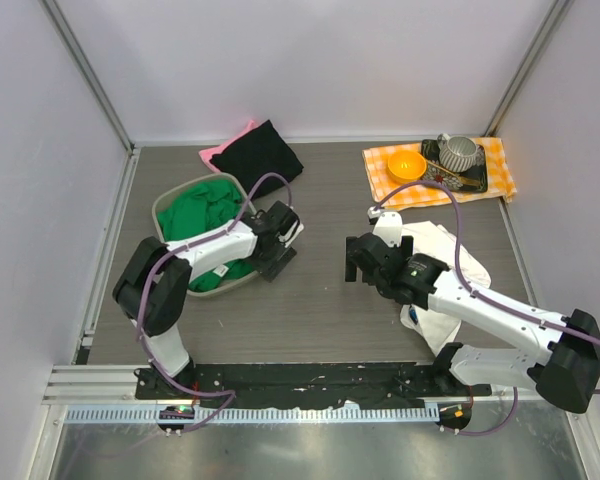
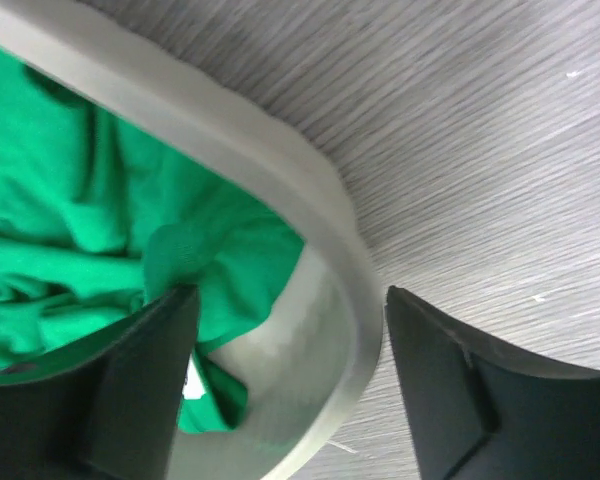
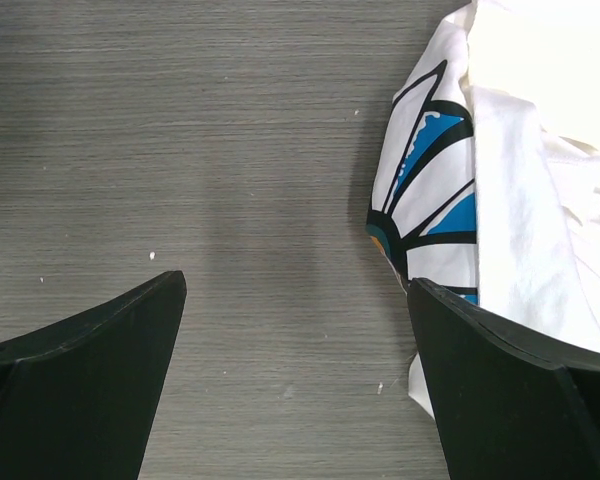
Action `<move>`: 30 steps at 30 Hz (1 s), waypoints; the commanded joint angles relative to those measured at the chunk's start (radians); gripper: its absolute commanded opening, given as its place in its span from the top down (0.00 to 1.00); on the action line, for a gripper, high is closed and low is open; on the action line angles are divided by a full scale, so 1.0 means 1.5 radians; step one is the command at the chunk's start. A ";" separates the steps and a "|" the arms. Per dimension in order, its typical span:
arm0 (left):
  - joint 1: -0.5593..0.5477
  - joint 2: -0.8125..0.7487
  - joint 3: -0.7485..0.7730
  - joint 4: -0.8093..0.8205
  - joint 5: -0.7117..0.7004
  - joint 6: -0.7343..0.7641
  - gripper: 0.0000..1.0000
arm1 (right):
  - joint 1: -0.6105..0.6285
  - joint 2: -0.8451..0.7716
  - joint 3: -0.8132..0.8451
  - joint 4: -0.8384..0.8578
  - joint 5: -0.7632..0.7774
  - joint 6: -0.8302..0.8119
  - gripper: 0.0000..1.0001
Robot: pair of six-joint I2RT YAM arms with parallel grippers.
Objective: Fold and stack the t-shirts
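Note:
A green t-shirt [image 1: 205, 212] [image 2: 80, 200] lies crumpled in a grey basin [image 1: 161, 205] [image 2: 310, 190] at the left. My left gripper [image 1: 277, 243] [image 2: 290, 340] is open at the basin's right corner. One finger is inside by the green cloth, the other outside, and the rim sits between them untouched. A white t-shirt with a blue and black print [image 1: 442, 250] [image 3: 520, 180] lies on the right. My right gripper [image 1: 363, 262] [image 3: 295, 290] is open over bare table just left of that shirt, holding nothing. Black [image 1: 257, 155] and pink [image 1: 218, 151] t-shirts lie at the back.
At the back right, an orange-and-white checked cloth [image 1: 498, 170] carries an orange bowl [image 1: 407, 165] and a dark tray [image 1: 475, 180] with a grey cup [image 1: 458, 152]. White walls close in the table on three sides.

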 commanded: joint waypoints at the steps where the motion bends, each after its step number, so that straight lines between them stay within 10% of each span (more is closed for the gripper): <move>1: 0.007 -0.030 0.050 -0.086 -0.107 -0.046 0.12 | -0.001 -0.016 -0.001 0.023 -0.001 0.004 0.00; 2: 0.007 -0.037 0.053 -0.093 -0.115 -0.053 0.01 | -0.001 -0.018 -0.001 0.023 -0.004 0.005 0.00; 12: 0.006 -0.157 0.143 -0.049 -0.015 -0.250 0.00 | -0.002 -0.025 0.004 0.014 0.013 -0.007 0.00; 17: -0.006 -0.078 0.241 -0.004 0.121 -0.300 0.00 | -0.002 -0.017 0.012 0.009 0.017 -0.007 0.00; 30: 0.094 0.258 0.491 0.043 0.073 -0.307 0.00 | -0.001 -0.053 -0.013 -0.020 0.026 0.012 0.00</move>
